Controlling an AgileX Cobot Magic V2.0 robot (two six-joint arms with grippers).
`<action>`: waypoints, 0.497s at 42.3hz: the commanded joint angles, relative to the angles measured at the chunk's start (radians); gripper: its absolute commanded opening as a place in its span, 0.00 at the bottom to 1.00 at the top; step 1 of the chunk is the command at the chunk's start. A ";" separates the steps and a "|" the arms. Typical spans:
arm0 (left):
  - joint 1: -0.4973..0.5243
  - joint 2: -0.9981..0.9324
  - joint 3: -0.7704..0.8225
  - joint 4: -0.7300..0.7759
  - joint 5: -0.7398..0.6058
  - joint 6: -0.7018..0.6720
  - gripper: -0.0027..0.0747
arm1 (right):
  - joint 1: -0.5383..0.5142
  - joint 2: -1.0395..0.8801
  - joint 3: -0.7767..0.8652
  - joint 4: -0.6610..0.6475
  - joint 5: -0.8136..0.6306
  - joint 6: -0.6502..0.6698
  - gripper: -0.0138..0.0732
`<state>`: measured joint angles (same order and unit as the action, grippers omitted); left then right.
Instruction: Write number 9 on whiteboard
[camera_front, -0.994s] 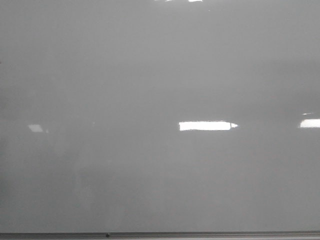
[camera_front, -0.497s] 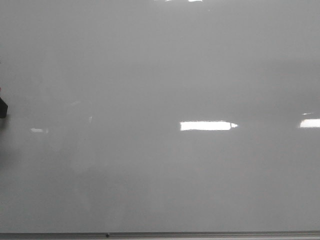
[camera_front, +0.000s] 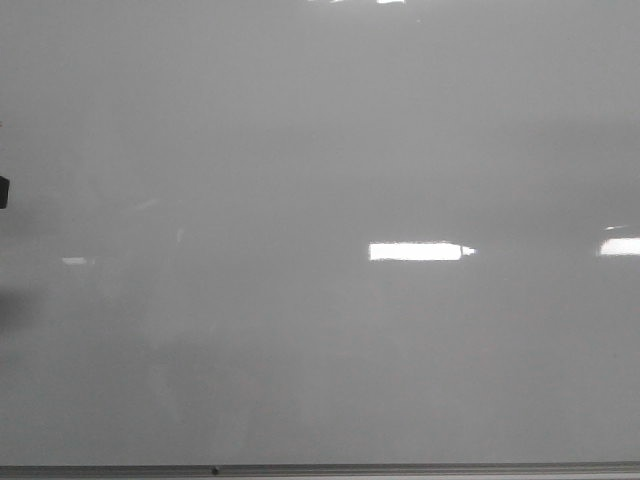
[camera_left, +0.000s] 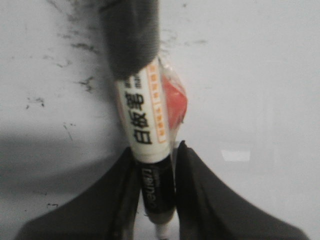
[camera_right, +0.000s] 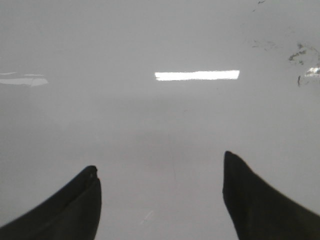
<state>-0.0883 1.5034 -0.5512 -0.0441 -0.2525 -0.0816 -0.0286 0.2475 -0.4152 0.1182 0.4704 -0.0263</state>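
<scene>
Whiteboard (camera_front: 320, 150) filled the front view, grey frame edge along the near side. No 9 visible on it anywhere, only bright light reflections (camera_front: 417, 251) right of centre and at the far right edge. A small dark bit (camera_front: 3, 191) poked in at the left edge of the front view; couldn't tell what part it was.

Left pincer (camera_left: 155, 165) was clamped on a marker (camera_left: 145, 120): white barrel with black characters and an orange strip, dark cap end pointing away from the fingers, something red-orange just behind the barrel. Board under it carried scattered black smudges (camera_left: 82, 82), not a digit.

Right pincer (camera_right: 160, 185) stood wide, nothing between the fingers (camera_right: 250, 200), over bare board. A few dark marks (camera_right: 300, 55) showed on the board off to one corner of that view.
</scene>
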 joint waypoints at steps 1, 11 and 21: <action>0.002 -0.027 -0.031 -0.009 -0.075 -0.010 0.07 | -0.004 0.017 -0.038 0.005 -0.071 -0.004 0.78; 0.002 -0.057 -0.033 -0.009 -0.010 -0.010 0.03 | -0.004 0.017 -0.038 0.005 -0.070 -0.004 0.78; -0.068 -0.181 -0.182 -0.007 0.571 0.037 0.03 | 0.003 0.058 -0.067 0.005 0.012 -0.025 0.78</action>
<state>-0.1176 1.3876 -0.6385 -0.0463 0.1430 -0.0760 -0.0286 0.2613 -0.4265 0.1182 0.5081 -0.0283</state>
